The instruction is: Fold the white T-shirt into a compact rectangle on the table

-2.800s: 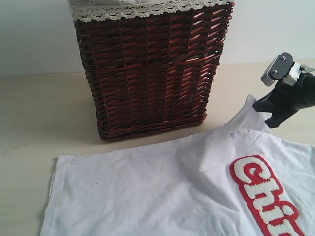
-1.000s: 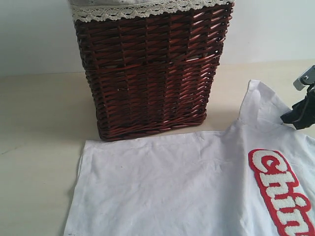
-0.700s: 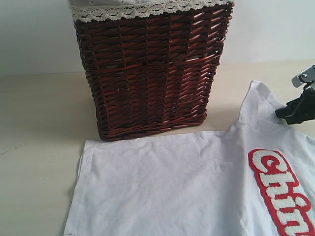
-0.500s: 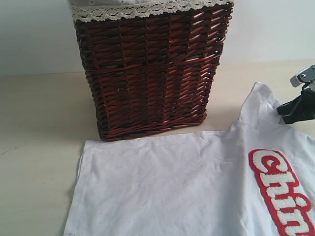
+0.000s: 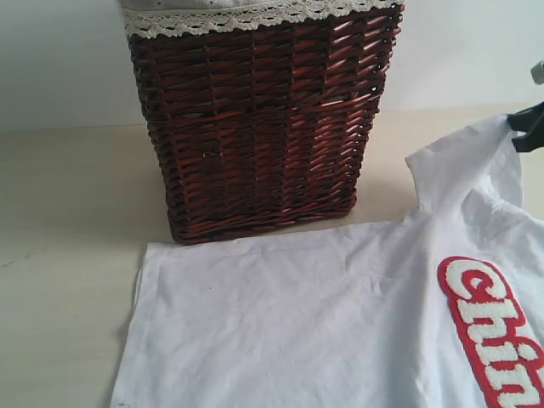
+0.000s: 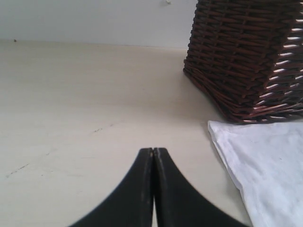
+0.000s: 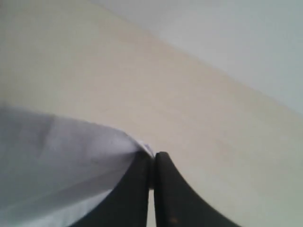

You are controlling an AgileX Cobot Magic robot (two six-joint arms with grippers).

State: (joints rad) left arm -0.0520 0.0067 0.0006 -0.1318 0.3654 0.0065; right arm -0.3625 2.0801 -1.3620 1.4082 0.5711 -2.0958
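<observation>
Since half a second ago, we see that the right gripper [image 5: 529, 127] has climbed to the two-o'clock edge of the exterior view. The short sleeve [image 5: 466, 161] of the white cotton T-shirt [image 5: 323, 323] has gone up with it, now raised off the surface and drawn taut toward two o'clock. The shirt's body has barely shifted.

In the right wrist view we find the black jaws pressed together on a pinch of the white fabric, so this gripper is clamped on the sleeve's edge.

The rest of the shirt lies spread flat on the pale beige wood-look tabletop [image 5: 68, 212], filling the exterior view from six o'clock round to four. Its large fuzzy white lettering outlined in red [image 5: 497, 331] sits at about five o'clock and is cut off by the frame.

A tall dark brown woven wicker basket [image 5: 255, 127], topped by a cream lace trim [image 5: 255, 17], stands upright at twelve o'clock from the shirt's body. Its base is just beside the shirt's far edge, though we cannot tell whether the two touch.

The left gripper [image 6: 153, 156] shows only in its own wrist view. Its two black fingers are closed flat against each other with nothing between them, over bare tabletop. The shirt's corner and the basket's base lie near it, and we see it touching neither
</observation>
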